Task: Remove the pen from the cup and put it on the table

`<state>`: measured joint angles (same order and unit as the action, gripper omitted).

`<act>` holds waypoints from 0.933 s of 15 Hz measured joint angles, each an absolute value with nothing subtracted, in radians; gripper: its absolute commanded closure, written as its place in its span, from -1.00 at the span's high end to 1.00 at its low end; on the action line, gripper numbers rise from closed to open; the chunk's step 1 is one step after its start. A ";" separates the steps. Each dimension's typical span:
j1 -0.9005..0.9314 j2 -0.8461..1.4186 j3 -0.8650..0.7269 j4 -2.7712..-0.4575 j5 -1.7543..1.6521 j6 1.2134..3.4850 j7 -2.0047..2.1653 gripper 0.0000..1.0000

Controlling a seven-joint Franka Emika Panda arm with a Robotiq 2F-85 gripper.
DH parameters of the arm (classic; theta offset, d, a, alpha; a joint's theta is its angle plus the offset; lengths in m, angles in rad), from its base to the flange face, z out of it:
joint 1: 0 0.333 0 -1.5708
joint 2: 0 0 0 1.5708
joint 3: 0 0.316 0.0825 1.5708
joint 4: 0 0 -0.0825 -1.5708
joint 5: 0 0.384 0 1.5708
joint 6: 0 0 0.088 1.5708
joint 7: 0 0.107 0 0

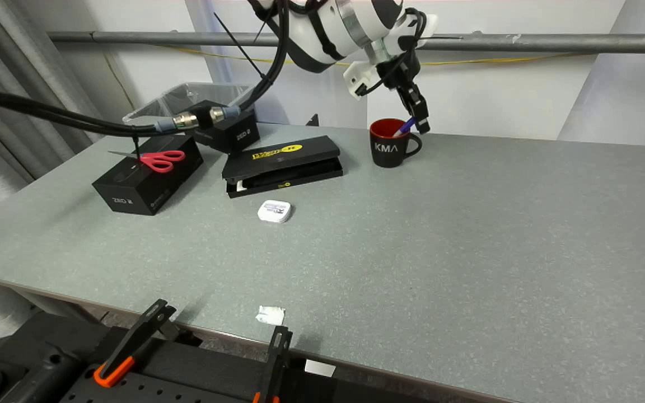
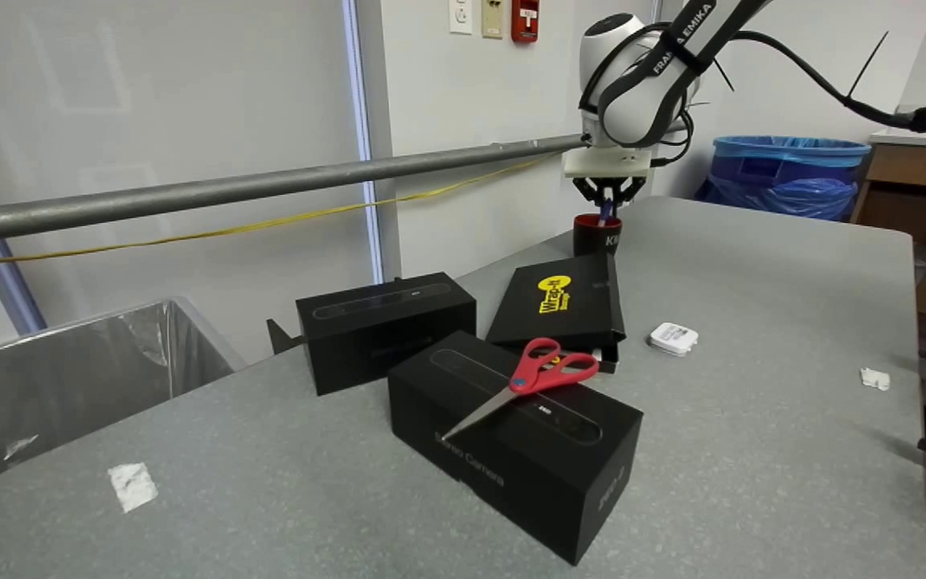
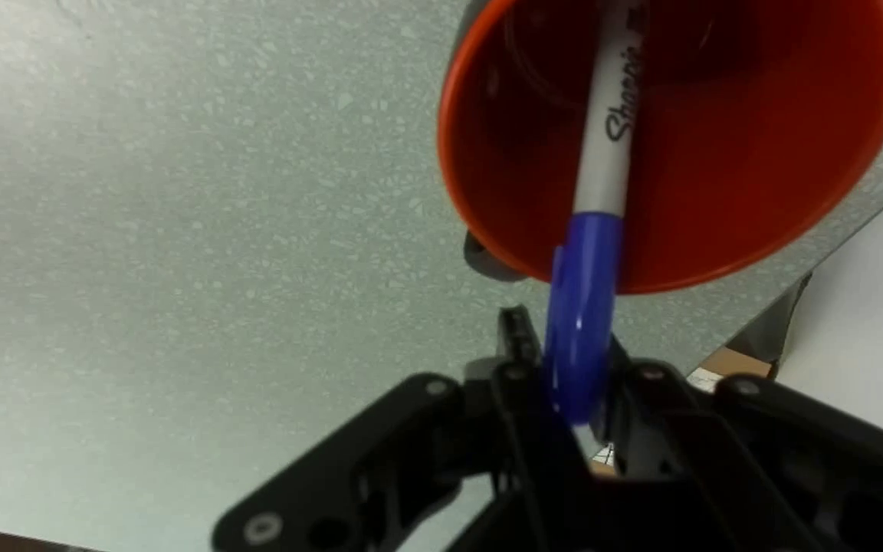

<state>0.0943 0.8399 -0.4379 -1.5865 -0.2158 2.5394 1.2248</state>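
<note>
The cup (image 1: 388, 159) stands upright on the grey table (image 1: 496, 257) near the wall, black outside with a red inside and a pale KMA mark. It also shows in an exterior view (image 2: 592, 240) and in the wrist view (image 3: 763, 184). The pen (image 3: 601, 184) has a white body and a blue cap. Its white part is inside the cup and its blue cap sticks out above the rim, leaning toward the handle side. My gripper (image 3: 569, 349) is over the cup's rim with its two fingers closed against the blue cap. The pen's lower tip is hidden in the cup.
A black Wrap-It box (image 1: 283, 159) lies beside the cup. Two black ZED boxes (image 1: 149, 179) stand farther off, one bearing red scissors (image 1: 161, 159). A small white case (image 1: 274, 211) and a white scrap (image 1: 270, 315) lie on the table. A pipe (image 1: 524, 42) runs along the wall.
</note>
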 measured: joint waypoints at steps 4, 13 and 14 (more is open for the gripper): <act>0.094 0.848 -0.437 -1.564 -0.216 2.514 1.225 -0.97; 0.094 0.793 -0.441 -1.574 -0.216 2.530 1.225 -0.97; 0.094 0.771 -0.444 -1.583 -0.216 2.539 1.225 -0.97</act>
